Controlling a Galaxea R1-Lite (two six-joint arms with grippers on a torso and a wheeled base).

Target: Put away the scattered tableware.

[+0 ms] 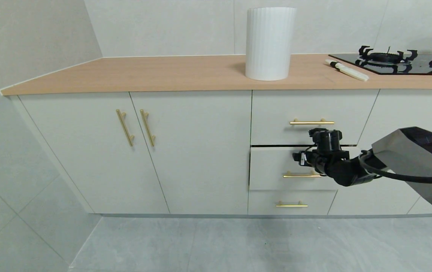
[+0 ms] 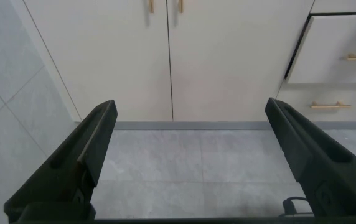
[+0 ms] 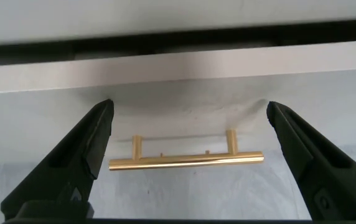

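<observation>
A white utensil with a dark end point(image 1: 347, 70) lies on the wooden countertop point(image 1: 163, 73) beside the hob. Below it, the middle drawer point(image 1: 272, 168) stands slightly pulled out, with a dark gap above its front. My right gripper point(image 1: 302, 158) is right in front of that drawer, just above its gold handle point(image 1: 299, 175). In the right wrist view the right gripper point(image 3: 188, 107) is open, with the handle point(image 3: 186, 160) in line between the fingers and apart from them. My left gripper point(image 2: 190, 104) hangs open over the floor, facing the cabinet doors, with nothing in it.
A tall white ribbed container point(image 1: 269, 43) stands on the counter. A black gas hob point(image 1: 397, 60) is at the right end. Two cabinet doors point(image 1: 136, 151) are shut; top drawer point(image 1: 312, 115) and bottom drawer point(image 1: 291, 202) are shut. Grey tiled floor point(image 1: 238, 245) lies below.
</observation>
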